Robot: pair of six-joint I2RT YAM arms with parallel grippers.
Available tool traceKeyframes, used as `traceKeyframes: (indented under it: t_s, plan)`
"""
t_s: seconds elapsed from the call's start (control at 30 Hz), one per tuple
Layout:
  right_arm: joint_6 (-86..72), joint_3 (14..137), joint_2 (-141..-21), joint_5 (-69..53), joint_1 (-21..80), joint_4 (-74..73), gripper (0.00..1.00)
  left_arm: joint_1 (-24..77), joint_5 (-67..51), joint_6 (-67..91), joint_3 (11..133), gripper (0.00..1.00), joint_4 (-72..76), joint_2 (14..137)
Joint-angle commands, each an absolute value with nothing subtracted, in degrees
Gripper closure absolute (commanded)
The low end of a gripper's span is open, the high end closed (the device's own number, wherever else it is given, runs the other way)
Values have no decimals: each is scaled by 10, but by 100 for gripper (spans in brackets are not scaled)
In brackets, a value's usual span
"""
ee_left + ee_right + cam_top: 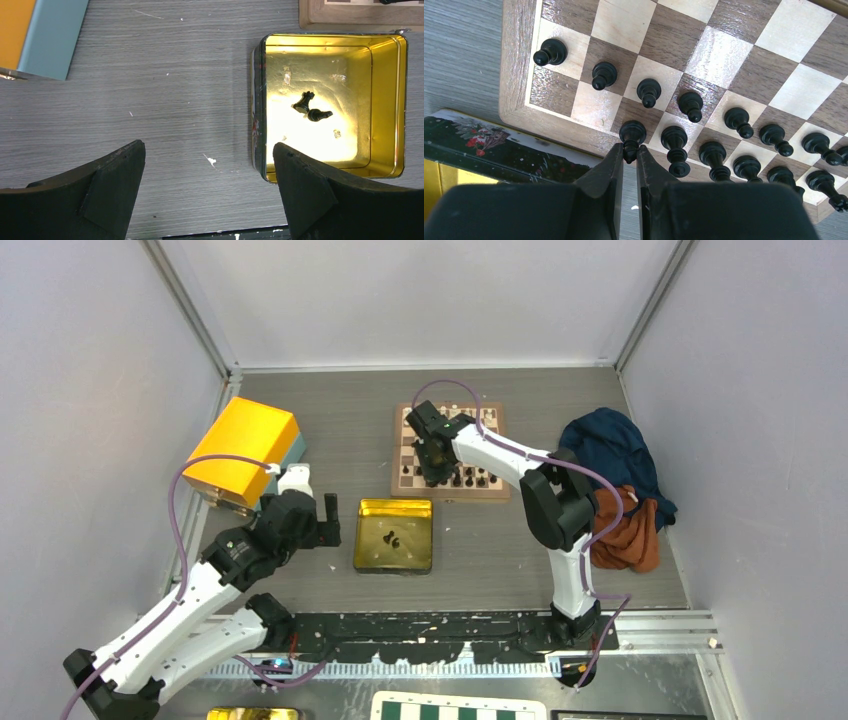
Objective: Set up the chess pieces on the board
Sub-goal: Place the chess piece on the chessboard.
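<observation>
The wooden board (397, 455) lies at the back centre; its rim also shows in the right wrist view (516, 60). Rows of black pieces (691, 106) stand on its near squares. My right gripper (627, 150) is shut on the top of a black piece (632, 133) that stands on a square by the board's near edge; it also shows in the top view (432, 472). My left gripper (209, 150) is open and empty over bare table, left of a gold tin (257, 100). Two black pieces (310, 107) lie in the tin.
A yellow box (243, 448) stands at the back left. A blue cloth (612, 455) and an orange cloth (628, 535) lie right of the board. The tin (362, 540) sits in front of the board. A green-and-white board (460, 707) lies at the near edge.
</observation>
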State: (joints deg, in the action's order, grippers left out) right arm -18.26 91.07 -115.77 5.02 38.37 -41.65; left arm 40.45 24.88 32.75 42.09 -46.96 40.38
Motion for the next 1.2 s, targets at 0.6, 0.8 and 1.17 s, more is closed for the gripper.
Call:
traceKeyframes:
  t_s: [0.6,0.8,1.17]
  plan:
    - [-172,930,-1180,47,375,-405,90,405,257,327,427,0,-443,403]
    - [-171,930,-1179,46,376,-408,78,406,256,328,426,0,-442,403]
    - [-162,937,-1174,41,376,-409,67,405,253,324,430,0,-437,409]
